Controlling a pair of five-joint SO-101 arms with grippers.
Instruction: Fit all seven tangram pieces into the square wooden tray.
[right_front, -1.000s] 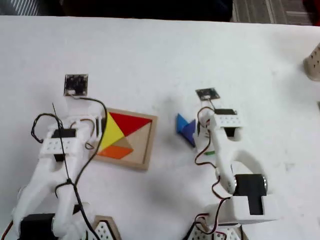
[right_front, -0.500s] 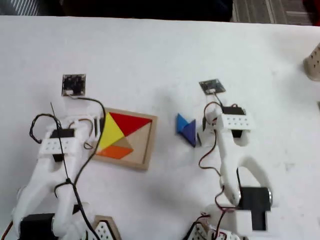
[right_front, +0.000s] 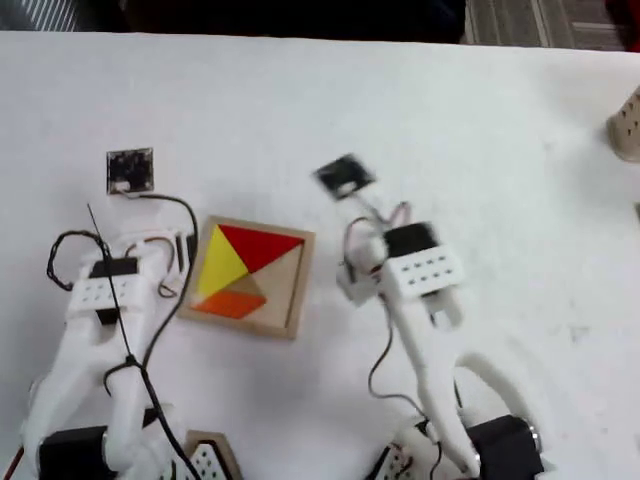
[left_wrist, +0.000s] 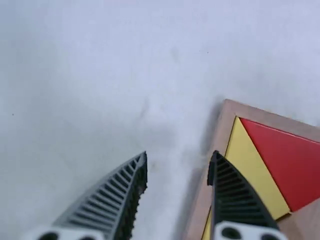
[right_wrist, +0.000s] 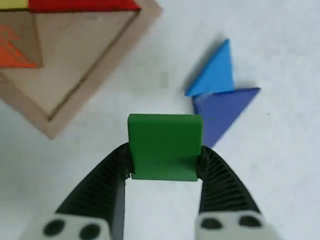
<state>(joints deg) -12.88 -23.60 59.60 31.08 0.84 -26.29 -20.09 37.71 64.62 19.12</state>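
Beside the tray (right_wrist: 95, 85): right claw (right_wrist: 165, 155) pinches green square (right_wrist: 165, 142).
Opposite rim: left claw (left_wrist: 177, 167) spread.
Risk: square may snag the rim and tilt.

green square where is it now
In the right wrist view, the green square is gripped in the right end effector, above the table between the wooden tray and the blue pieces.

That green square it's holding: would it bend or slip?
Probably stiff: the green square shows straight edges in the right gripper. Likely light, being a flat slab. Its smooth sides might slip, though the ribbed fingers should help.
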